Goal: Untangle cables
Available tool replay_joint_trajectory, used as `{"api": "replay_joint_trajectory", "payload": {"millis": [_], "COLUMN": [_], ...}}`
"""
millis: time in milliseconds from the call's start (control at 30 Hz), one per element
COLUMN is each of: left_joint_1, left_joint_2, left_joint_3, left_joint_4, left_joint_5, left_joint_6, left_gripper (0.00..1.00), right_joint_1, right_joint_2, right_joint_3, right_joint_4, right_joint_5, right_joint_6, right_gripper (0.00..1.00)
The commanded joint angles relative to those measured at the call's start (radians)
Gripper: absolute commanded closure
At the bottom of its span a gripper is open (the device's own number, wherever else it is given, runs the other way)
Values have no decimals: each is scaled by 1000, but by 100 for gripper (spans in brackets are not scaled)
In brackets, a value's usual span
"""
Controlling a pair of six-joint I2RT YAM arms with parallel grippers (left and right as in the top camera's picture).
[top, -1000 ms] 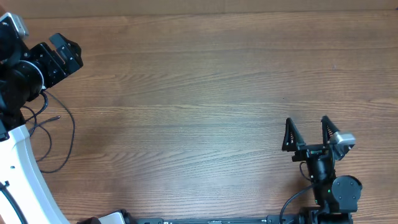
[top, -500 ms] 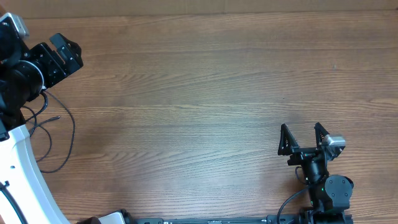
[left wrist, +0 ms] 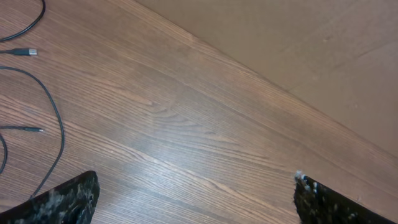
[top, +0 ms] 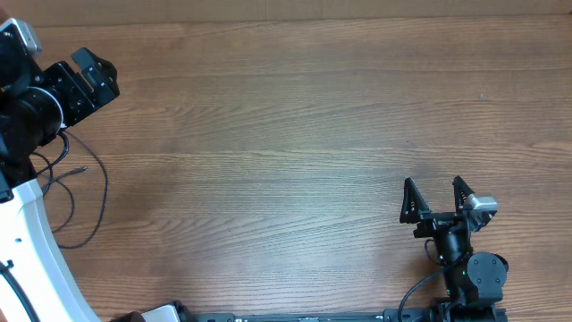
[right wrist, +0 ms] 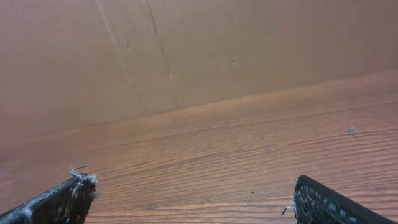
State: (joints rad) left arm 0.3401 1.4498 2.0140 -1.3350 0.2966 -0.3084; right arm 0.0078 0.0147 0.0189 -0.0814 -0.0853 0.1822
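The left gripper has both black fingers spread wide with nothing between them, and the main risk starts there. The thin black flexible cables lie off to the left of its open gap rather than under it. A straight descent would likely close on bare wood or catch only one strand. A pinch on a loop where two cords run together could drag the whole slack bundle and tighten any crossing instead of freeing it. One small silvery plug end lies loose ahead and to the left of the left finger, and it could snag if a cord were pulled sideways. The overhead view shows the cords curling just beside the white curved arm link, so a low sweep might push them under it. That arm is folded back at the table's far left corner, its wrist tilted down over the brown wood-grain table. The right gripper is also open and empty. It sits low near its own base, well apart from the cables, with only bare wood in front of it.
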Motion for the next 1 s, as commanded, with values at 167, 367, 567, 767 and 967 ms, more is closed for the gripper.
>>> {"api": "replay_joint_trajectory", "payload": {"millis": [167,367,567,767,967], "left_joint_1": [-2,-11,-155,-254,-255], "left_joint_2": [2,0,-126,-409,-777], "left_joint_3": [-1,-2,-53,-496,-1037], "left_joint_4": [2,0,0,138,662], "left_joint_5": [8,7,6,-86,-105], "left_joint_6": [-6,-6,-5,24,233], "left_gripper": [0,0,1,0,0], "right_joint_1": [-3,-3,-3,-3,-3], "right_joint_2": [-12,-12,-12,-12,-12], "right_joint_3": [-11,-11,-11,-11,-11], "right_joint_4": [4,4,4,4,4], "right_joint_5": [14,14,14,13,14], "right_joint_6": [-8,-8,-8,-8,-8], "right_gripper": [0,0,0,0,0]}}
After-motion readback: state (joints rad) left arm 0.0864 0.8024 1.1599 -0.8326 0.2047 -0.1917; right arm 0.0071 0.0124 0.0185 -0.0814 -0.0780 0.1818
